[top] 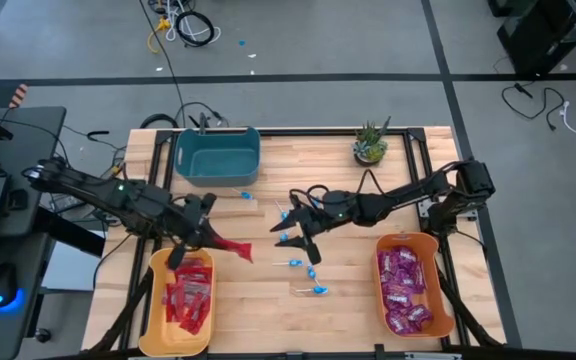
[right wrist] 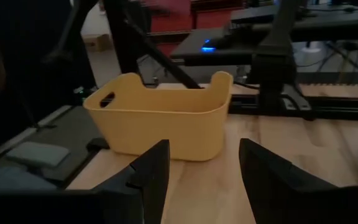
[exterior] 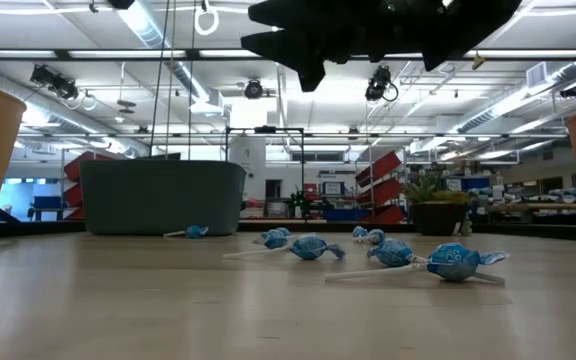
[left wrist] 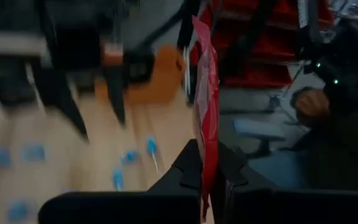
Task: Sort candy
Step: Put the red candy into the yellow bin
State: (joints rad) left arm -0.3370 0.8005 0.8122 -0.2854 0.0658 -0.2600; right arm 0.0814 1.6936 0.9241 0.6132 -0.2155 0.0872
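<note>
the jaws of the left gripper (top: 211,239) were closed on a flat red packet (top: 234,247), which stood upright between the fingers in the left wrist view. the jaws of the right gripper (top: 301,222) stood partly open and held nothing; this gripper hung above the middle of the table (top: 268,300), over the blue lollipops (top: 298,262).

the red packet was in the air just beside the inner rim of the yellow bin (top: 156,290), where the other red packets (top: 188,298) lay already. the purple packets (top: 404,290) filled the orange bin (top: 382,300) on the right side. the teal bin (top: 217,153) at the far edge looked empty, with one lollipop (top: 247,194) lying just in front of it.

i think the step in hand was to drop the red packet. to do it well, the left arm should bring the packet fully over the yellow bin before opening, because the packet hung past the rim and could fall on the table. the right arm should stay apart from the left one.
</note>
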